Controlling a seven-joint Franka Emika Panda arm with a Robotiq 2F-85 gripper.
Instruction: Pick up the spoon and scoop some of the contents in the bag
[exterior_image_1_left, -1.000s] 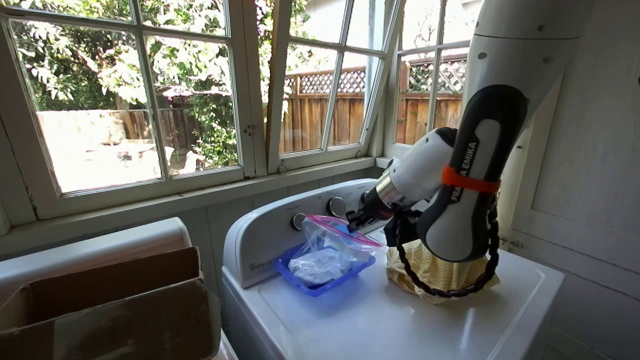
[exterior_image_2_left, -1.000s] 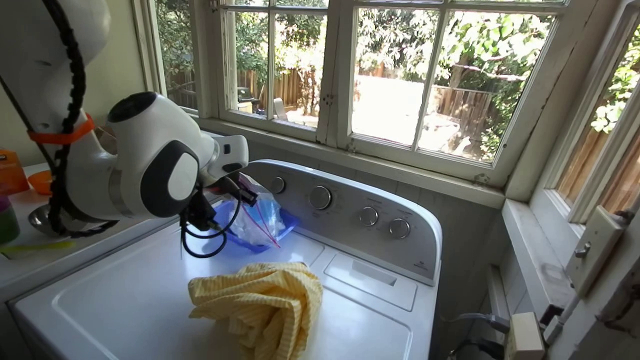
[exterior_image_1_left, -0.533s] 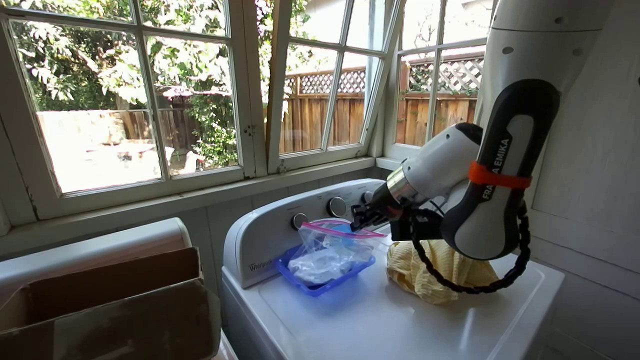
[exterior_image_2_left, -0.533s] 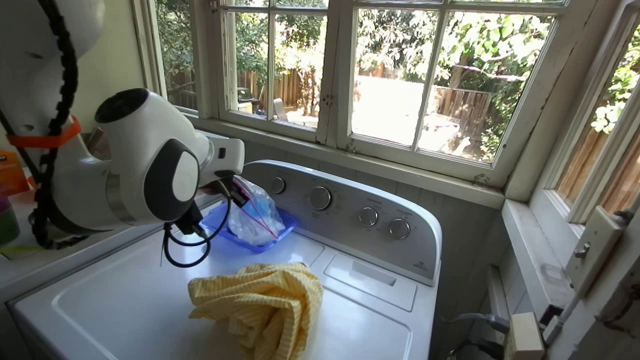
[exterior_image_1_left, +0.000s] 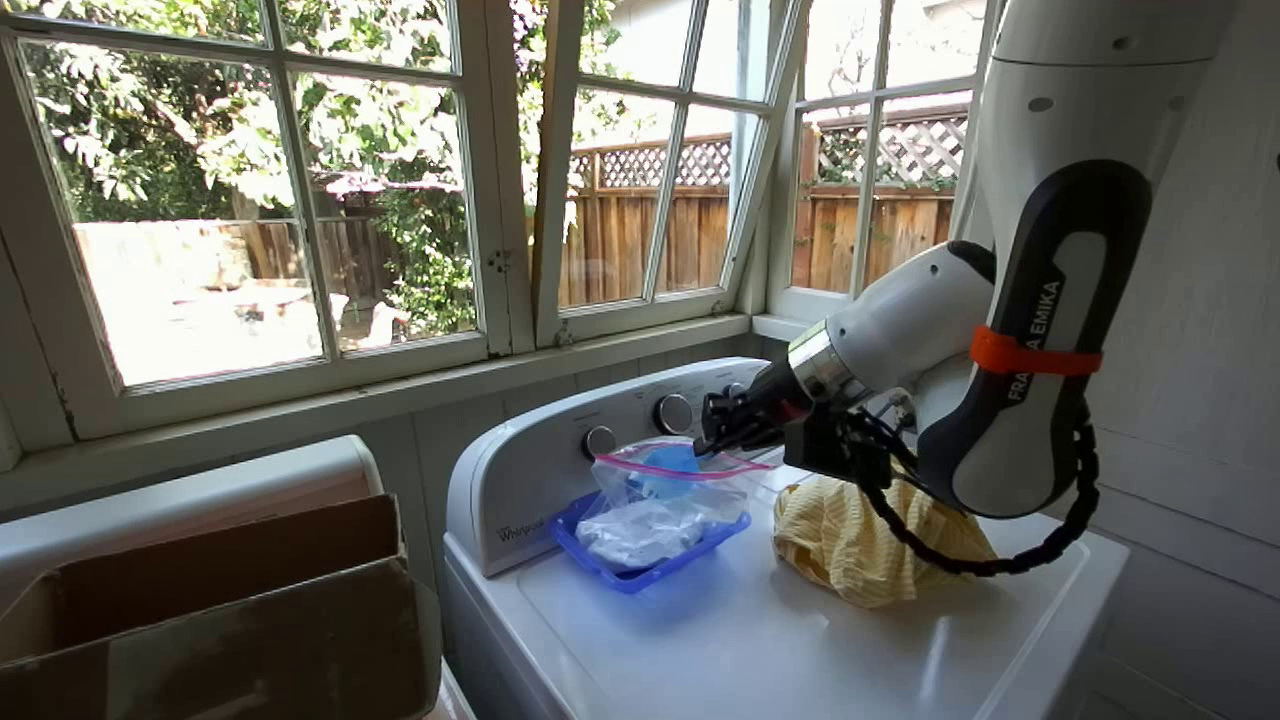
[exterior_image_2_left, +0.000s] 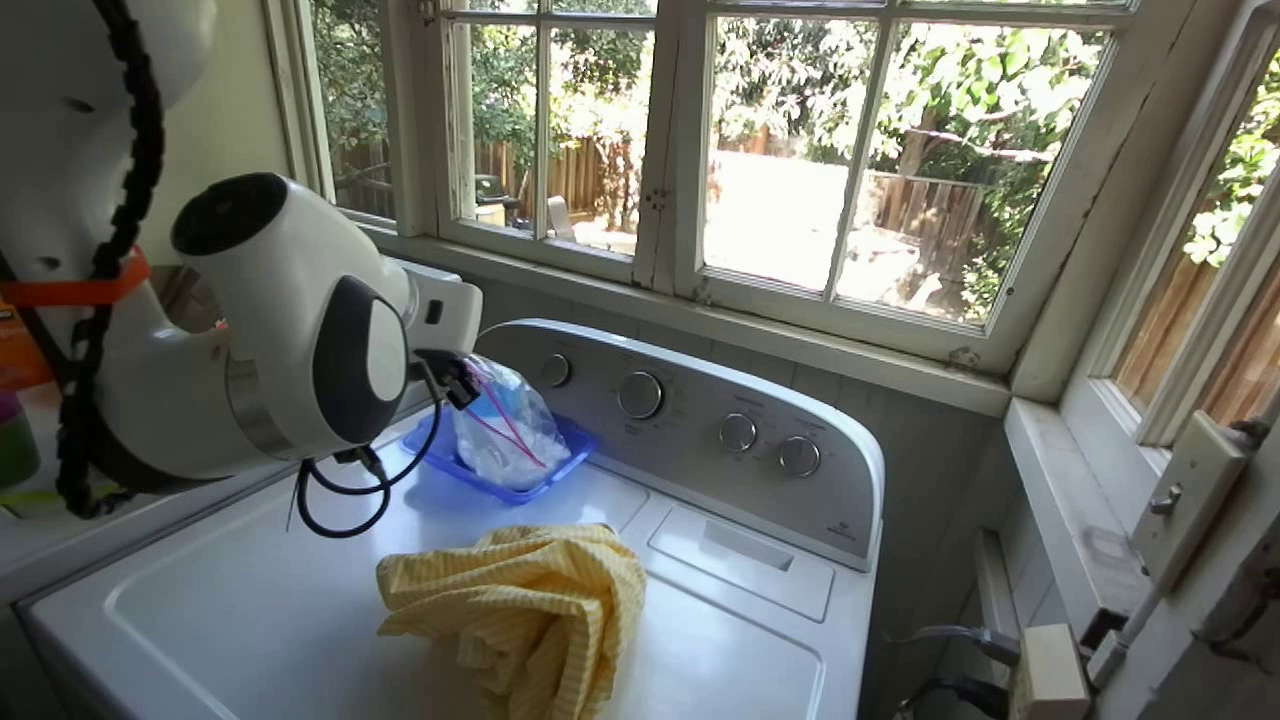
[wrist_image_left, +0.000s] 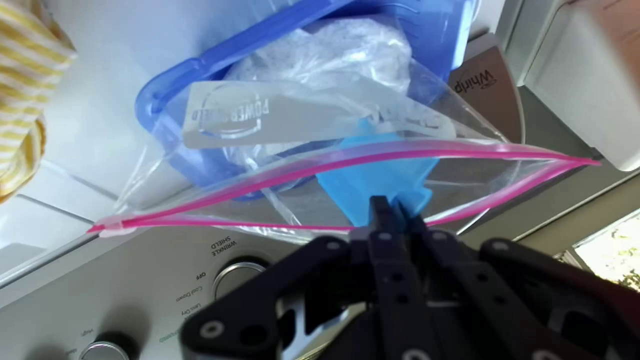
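A clear zip bag with a pink seal (exterior_image_1_left: 640, 535) sits in a blue tray (exterior_image_1_left: 650, 582), with pale contents at its bottom. The bag (exterior_image_2_left: 515, 430) stands open beside my gripper (exterior_image_2_left: 460, 385). In the wrist view the bag's mouth gapes, and white contents (wrist_image_left: 350, 55) show through the plastic. A light blue plastic piece, apparently the spoon or scoop (wrist_image_left: 377, 185), reaches through the mouth. My gripper (wrist_image_left: 394, 210) is shut on its near edge at the bag's rim. The blue piece also shows in an exterior view (exterior_image_1_left: 672, 462). Its lower end is partly behind the bag's label.
The tray stands on a white dryer top (exterior_image_1_left: 700, 640) against the knob panel (exterior_image_2_left: 690, 420). A crumpled yellow striped cloth (exterior_image_2_left: 530, 600) lies near the tray. A cardboard box (exterior_image_1_left: 250, 630) stands beside the dryer. Windows (exterior_image_2_left: 780, 180) rise behind the panel.
The arm has shifted away from the bag side and the wrist has tilted. The bag's pink mouth has swung and widened. More of the blue piece shows at the gripper.
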